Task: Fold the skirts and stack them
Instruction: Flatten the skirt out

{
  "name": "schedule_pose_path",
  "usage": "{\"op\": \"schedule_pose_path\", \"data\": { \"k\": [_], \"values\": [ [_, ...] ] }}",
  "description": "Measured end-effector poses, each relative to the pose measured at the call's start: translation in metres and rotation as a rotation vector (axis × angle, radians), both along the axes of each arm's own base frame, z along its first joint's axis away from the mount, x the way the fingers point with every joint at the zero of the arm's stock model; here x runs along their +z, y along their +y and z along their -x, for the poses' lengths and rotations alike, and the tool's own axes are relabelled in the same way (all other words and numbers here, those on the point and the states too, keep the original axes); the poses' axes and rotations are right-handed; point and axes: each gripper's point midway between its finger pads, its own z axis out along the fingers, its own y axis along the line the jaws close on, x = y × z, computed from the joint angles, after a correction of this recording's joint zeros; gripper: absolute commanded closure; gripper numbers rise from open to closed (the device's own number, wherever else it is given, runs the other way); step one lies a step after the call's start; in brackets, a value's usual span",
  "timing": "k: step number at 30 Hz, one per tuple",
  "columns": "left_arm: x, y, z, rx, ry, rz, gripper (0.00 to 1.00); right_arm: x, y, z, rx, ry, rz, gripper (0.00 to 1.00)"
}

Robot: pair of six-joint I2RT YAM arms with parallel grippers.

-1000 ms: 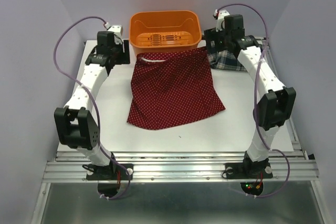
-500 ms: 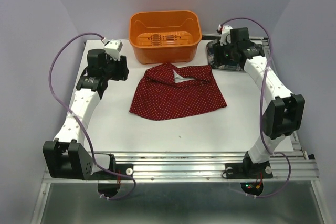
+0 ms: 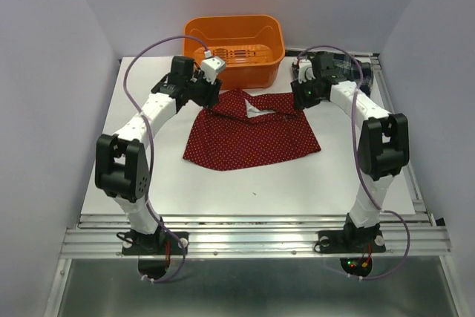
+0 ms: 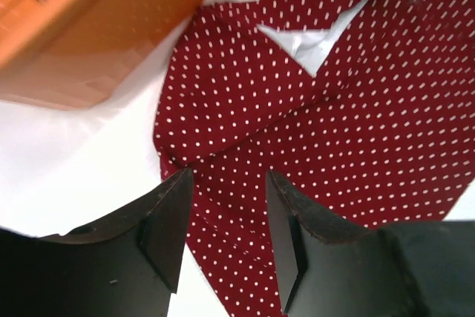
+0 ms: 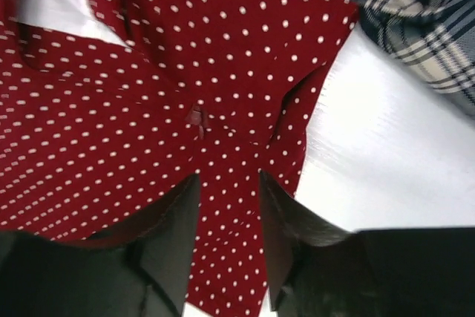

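Note:
The dark red dotted skirt (image 3: 252, 137) lies flat mid-table, its two top corners folded inward around a triangle of pale lining (image 3: 256, 111). My left gripper (image 3: 211, 96) hovers over the skirt's upper left corner; in the left wrist view the jaws (image 4: 228, 183) stand apart with red cloth (image 4: 334, 131) showing between them. At the upper right corner my right gripper (image 3: 300, 98) hovers above the cloth (image 5: 111, 131), jaws (image 5: 228, 180) apart. The plaid skirt (image 5: 419, 12) lies bunched at the back right (image 3: 347, 61), mostly hidden behind the right arm.
An orange plastic bin (image 3: 234, 21) stands at the table's back edge, just behind the red skirt, and shows in the left wrist view (image 4: 74, 27). White table surface (image 3: 245, 183) extends in front of the skirt.
The skirt's raised top edge dropped and folded inward onto the table. Both arms then swung in from the sides to the folded top corners, and both sets of jaws narrowed.

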Motion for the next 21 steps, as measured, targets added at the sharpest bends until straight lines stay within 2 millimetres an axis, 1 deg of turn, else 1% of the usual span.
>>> {"op": "schedule_pose_path", "data": {
  "k": [1,3,4,5,7,8,9,10,11,12,14,15,17,18,19,21],
  "values": [
    [-0.016,-0.004,0.000,-0.014,0.030,-0.024,0.44,-0.012,0.000,0.000,-0.002,0.028,0.006,0.47],
    [-0.037,-0.003,0.005,-0.027,0.084,-0.064,0.38,-0.030,-0.004,0.004,-0.006,0.062,0.024,0.41],
    [-0.050,-0.001,0.009,-0.027,0.109,-0.088,0.36,-0.036,-0.007,0.007,-0.012,0.075,0.036,0.33],
    [-0.059,0.002,0.014,-0.026,0.130,-0.104,0.33,-0.042,-0.010,0.011,-0.014,0.087,0.044,0.32],
    [-0.076,0.009,0.026,-0.022,0.169,-0.135,0.32,-0.055,-0.020,0.019,-0.030,0.110,0.066,0.35],
    [-0.087,0.015,0.035,-0.016,0.199,-0.150,0.34,-0.062,-0.024,0.023,-0.038,0.125,0.075,0.40],
    [-0.092,0.018,0.040,-0.015,0.217,-0.158,0.35,-0.067,-0.027,0.026,-0.042,0.136,0.082,0.45],
    [-0.102,0.022,0.049,-0.017,0.252,-0.171,0.37,-0.077,-0.032,0.034,-0.050,0.164,0.092,0.56],
    [-0.107,0.025,0.055,-0.018,0.274,-0.181,0.38,-0.082,-0.033,0.039,-0.051,0.179,0.096,0.64],
    [-0.111,0.027,0.060,-0.018,0.288,-0.186,0.43,-0.089,-0.036,0.047,-0.056,0.208,0.100,0.81],
    [-0.118,0.033,0.070,-0.016,0.319,-0.202,0.47,-0.098,-0.037,0.058,-0.047,0.245,0.092,0.97],
    [-0.121,0.035,0.074,-0.016,0.328,-0.209,0.51,-0.101,-0.034,0.064,-0.037,0.264,0.076,0.99],
    [-0.123,0.037,0.078,-0.012,0.342,-0.219,0.55,-0.101,-0.029,0.070,-0.024,0.281,0.045,0.99],
    [-0.124,0.040,0.078,-0.005,0.346,-0.224,0.60,-0.102,-0.025,0.076,-0.015,0.294,0.022,0.99],
    [-0.126,0.042,0.078,0.002,0.353,-0.230,0.62,-0.102,-0.023,0.081,-0.009,0.303,0.007,0.99],
    [-0.131,0.046,0.075,0.017,0.368,-0.241,0.66,-0.102,-0.015,0.101,0.014,0.346,-0.046,0.99]
  ]
}}
